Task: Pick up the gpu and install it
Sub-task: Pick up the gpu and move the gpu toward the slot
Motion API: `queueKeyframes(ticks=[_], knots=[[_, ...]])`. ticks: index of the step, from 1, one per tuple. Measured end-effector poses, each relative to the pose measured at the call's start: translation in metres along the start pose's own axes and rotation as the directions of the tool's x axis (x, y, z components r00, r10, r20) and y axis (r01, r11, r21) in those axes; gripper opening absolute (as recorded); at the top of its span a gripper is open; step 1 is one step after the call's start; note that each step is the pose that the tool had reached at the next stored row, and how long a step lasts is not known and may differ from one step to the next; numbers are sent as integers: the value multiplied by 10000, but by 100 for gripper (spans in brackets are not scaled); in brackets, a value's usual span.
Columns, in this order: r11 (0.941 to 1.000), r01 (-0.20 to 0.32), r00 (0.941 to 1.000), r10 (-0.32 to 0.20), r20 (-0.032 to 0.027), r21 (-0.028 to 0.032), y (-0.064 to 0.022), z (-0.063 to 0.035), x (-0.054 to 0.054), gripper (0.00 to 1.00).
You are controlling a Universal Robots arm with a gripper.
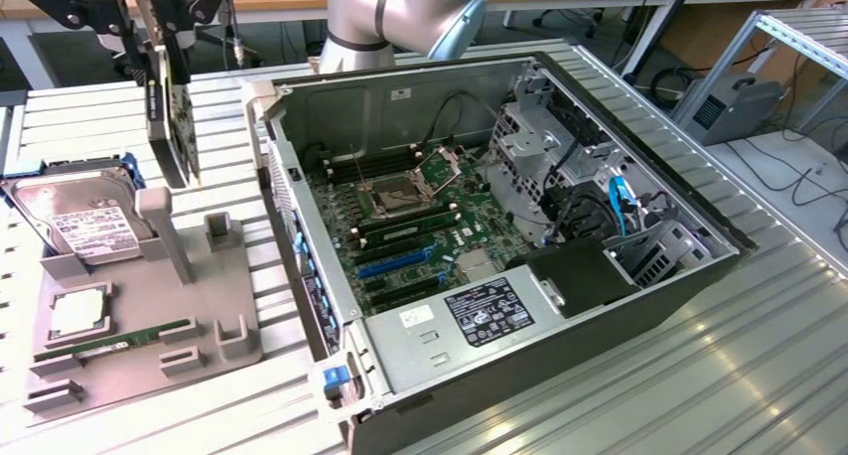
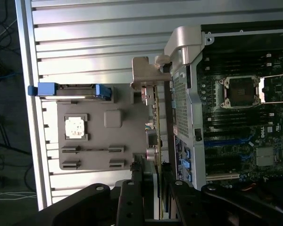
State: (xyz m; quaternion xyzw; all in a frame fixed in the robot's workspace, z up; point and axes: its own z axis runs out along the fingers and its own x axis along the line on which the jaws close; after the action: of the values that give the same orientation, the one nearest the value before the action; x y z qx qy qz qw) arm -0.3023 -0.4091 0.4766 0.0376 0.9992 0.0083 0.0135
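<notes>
The gpu (image 1: pixel 174 127) hangs upright, edge down, at the exterior view's left, above the back of the grey fixture tray (image 1: pixel 139 361). My gripper (image 1: pixel 170 33) is shut on its upper part. In the wrist view the gpu (image 2: pixel 155 136) appears edge-on between my fingers (image 2: pixel 132 188), and its silver end bracket (image 2: pixel 145 75) points away from the camera. The card hangs just outside the wall of the open computer case (image 1: pixel 530 385). Inside the case lies the motherboard (image 1: pixel 411 227) with its blue and black expansion slots (image 1: pixel 397 263).
On the fixture tray (image 2: pixel 113 150) rest a hard drive (image 1: pixel 79 222), a CPU (image 1: pixel 77 311) and a RAM stick (image 1: pixel 113 344). The arm's base (image 1: pixel 397 18) stands behind the case. A drive cage (image 1: pixel 537 147) and black shroud (image 1: pixel 590 271) fill the case's right side.
</notes>
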Motion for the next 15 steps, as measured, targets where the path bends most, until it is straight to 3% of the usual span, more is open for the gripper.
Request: queueKeyframes(ticks=[9, 15], knots=[[10000, -3, 10000, 3, 1, -1, -58, 14, -89, 27], [10000, -3, 10000, 3, 1, -1, -62, 30, -233, 27]])
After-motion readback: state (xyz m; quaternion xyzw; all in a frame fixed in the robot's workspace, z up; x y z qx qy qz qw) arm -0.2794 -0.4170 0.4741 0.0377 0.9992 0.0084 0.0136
